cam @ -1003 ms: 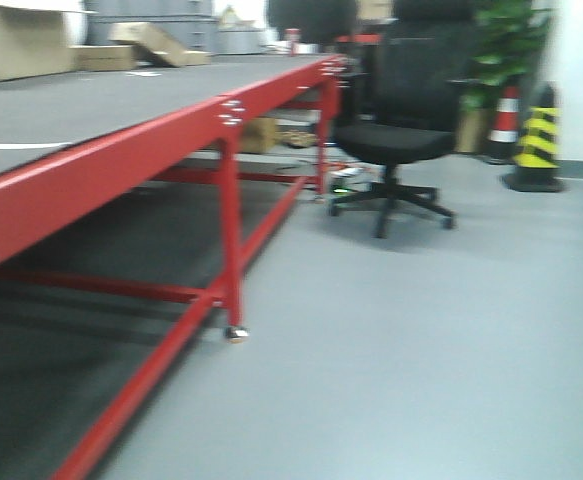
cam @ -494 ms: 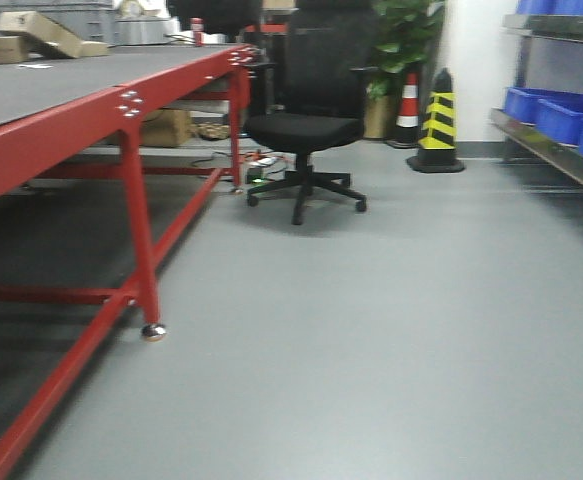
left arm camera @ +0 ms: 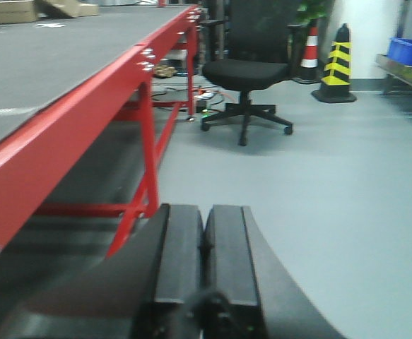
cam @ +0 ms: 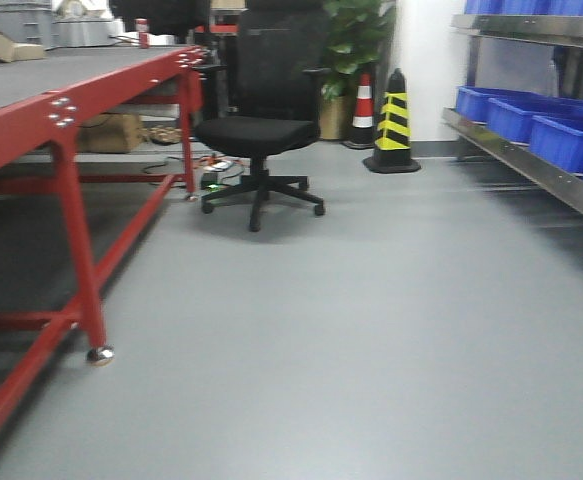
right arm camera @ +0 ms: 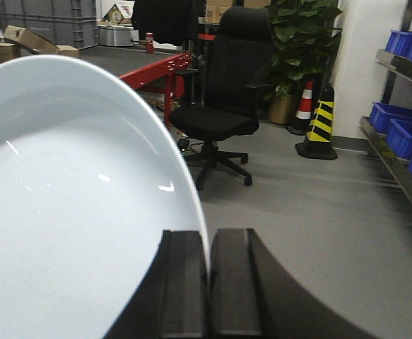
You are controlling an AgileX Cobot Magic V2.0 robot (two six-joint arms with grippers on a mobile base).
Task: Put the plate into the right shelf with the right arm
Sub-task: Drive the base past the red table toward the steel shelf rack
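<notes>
Two steps remain, I judge: approach and set-down. The right fingers (right arm camera: 184, 275) are clamped on the rim of the plate (right arm camera: 71, 198), held on edge in the air; the left fingers (left arm camera: 181, 254) are pressed together, empty. The right shelf (cam: 526, 168) with its blue bins (cam: 561, 140) lies well apart, ahead to the right, so next the base must close on it.

The plate (right arm camera: 71, 212) in my right gripper (right arm camera: 208, 239) is smooth, glossy white, with small highlights; my fingers (right arm camera: 184, 282) look matt black. The right shelf (cam: 531, 165) has shiny scuffed metal rails and blue plastic bins (cam: 561, 135). Opposite the shelf, the table frame (cam: 71, 130) is red-painted metal.
</notes>
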